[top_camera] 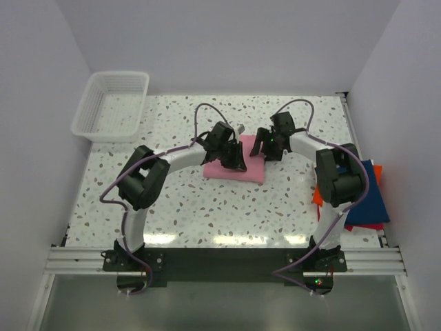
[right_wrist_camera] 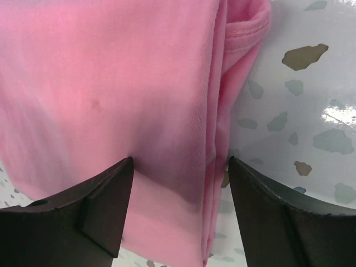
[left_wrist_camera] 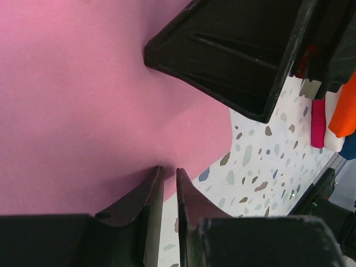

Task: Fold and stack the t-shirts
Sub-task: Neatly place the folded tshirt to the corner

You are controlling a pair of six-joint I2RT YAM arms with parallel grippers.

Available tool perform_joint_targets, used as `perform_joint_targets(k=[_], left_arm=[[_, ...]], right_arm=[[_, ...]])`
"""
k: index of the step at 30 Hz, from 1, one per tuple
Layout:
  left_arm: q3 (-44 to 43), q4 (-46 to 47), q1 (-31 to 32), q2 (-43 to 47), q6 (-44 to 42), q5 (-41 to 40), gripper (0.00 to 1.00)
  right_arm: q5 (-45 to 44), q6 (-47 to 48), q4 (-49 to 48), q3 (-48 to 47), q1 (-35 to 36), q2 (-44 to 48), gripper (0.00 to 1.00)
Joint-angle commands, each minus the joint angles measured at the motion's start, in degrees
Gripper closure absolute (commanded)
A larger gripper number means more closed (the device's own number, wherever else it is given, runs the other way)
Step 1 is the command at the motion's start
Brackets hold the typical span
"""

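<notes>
Pink t-shirt (top_camera: 247, 170) is a folded rectangle mid-worktop (top_camera: 186, 207), between the two arms, with both claws down at it. Left claw (top_camera: 233, 160) sits over the shirt's middle-left. In the left wrist view its tips are nearly together, only a thin slit between them, right at an edge of the shirt where cloth meets worktop. Can't tell if any cloth is actually pinched in there. Right claw (top_camera: 264, 146) is at the shirt's right end, jaws wide apart. The right wrist view shows them straddling the layered fold edge: one finger (right_wrist_camera: 105, 206) over pink, the other over bare worktop, sleeve hem peeking out past the edge. Nothing clamped on that side. Key geometry: the pile, navy t-shirt (top_camera: 372, 200) with the orange-red t-shirt (top_camera: 318, 195) showing beside it, lies at the worktop's right edge, just beside the right arm (top_camera: 337, 179) and well apart from the pink one. So pink has to travel rightward. The right arm is the nearer one to the pile; the left arm (top_camera: 145, 179) would be reaching across. The shirt's long axis looks roughly left-right, slightly skewed, but the arms cover a good part of it, so I'm not certain. My read: the fold is about done and next is a two-point pick and carry right. Risk: the right claw bites only the top layers and the fold opens.
</notes>
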State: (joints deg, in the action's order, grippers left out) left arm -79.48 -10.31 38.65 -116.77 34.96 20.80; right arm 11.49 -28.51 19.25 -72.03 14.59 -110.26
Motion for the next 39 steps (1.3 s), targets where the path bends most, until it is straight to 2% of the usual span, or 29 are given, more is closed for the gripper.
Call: perform_joint_targets(k=[1, 5, 7, 8, 10, 11, 13, 15, 19, 23, 28, 35, 39], left_arm=[[-0.6, 2.4, 0.1, -0.2, 0.2, -0.3, 0.80], [-1.1, 2.3, 0.1, -0.4, 0.3, -0.1, 0.81], [-1.6, 2.0, 0.1, -0.4, 0.4, -0.2, 0.81], [-2.6, 1.3, 0.1, -0.3, 0.4, -0.3, 0.81], [-3.7, -0.1, 0.1, 0.3, 0.2, -0.5, 0.81], [-4.9, -0.5, 0.1, 0.6, 0.1, -0.7, 0.81], [-6.3, -2.3, 0.0, 1.9, -0.4, -1.2, 0.81], [-8.6, -4.3, -0.1, 3.2, -0.9, -1.4, 0.81], [-11.7, -7.3, -0.4, 6.1, -1.8, -2.2, 0.81], [-12.1, -9.0, -0.9, 10.2, -2.5, -2.9, 0.81], [-12.0, -10.9, -1.7, 14.3, -3.1, -3.0, 0.81], [-12.5, -12.5, -1.8, 16.6, -3.8, -2.6, 0.81], [-13.1, -13.4, -1.9, 17.4, -3.9, -2.3, 0.81]], right_arm=[[-1.2, -1.8, -2.9, 2.0, 0.2, -0.4, 0.28], [-2.1, -3.4, -3.2, 2.6, 1.1, 0.0, 0.40], [-4.0, -3.8, -2.3, 2.2, 1.8, -0.3, 0.49], [-4.5, -3.9, -1.9, 1.9, 2.5, -0.8, 0.58], [-5.1, -4.4, -1.6, 1.5, 2.6, -1.4, 0.67], [-5.4, -4.4, -1.4, 1.5, 2.9, -2.1, 0.77], [-7.2, -4.6, -0.8, 1.0, 3.2, -2.7, 0.86], [-8.0, -4.8, -0.4, 0.5, 3.1, -2.9, 0.99], [-12.4, -6.1, 2.8, 0.2, 3.1, -0.7, 1.00], [-21.0, -9.0, 6.8, -0.7, 3.1, 4.0, 1.00], [-30.1, -13.0, 17.2, -5.0, 2.8, 5.3, 1.00], [-39.5, -19.6, 31.8, -14.8, 1.3, 2.6, 1.00], [-43.2, -23.5, 43.6, -25.4, -0.5, -1.1, 1.00]])
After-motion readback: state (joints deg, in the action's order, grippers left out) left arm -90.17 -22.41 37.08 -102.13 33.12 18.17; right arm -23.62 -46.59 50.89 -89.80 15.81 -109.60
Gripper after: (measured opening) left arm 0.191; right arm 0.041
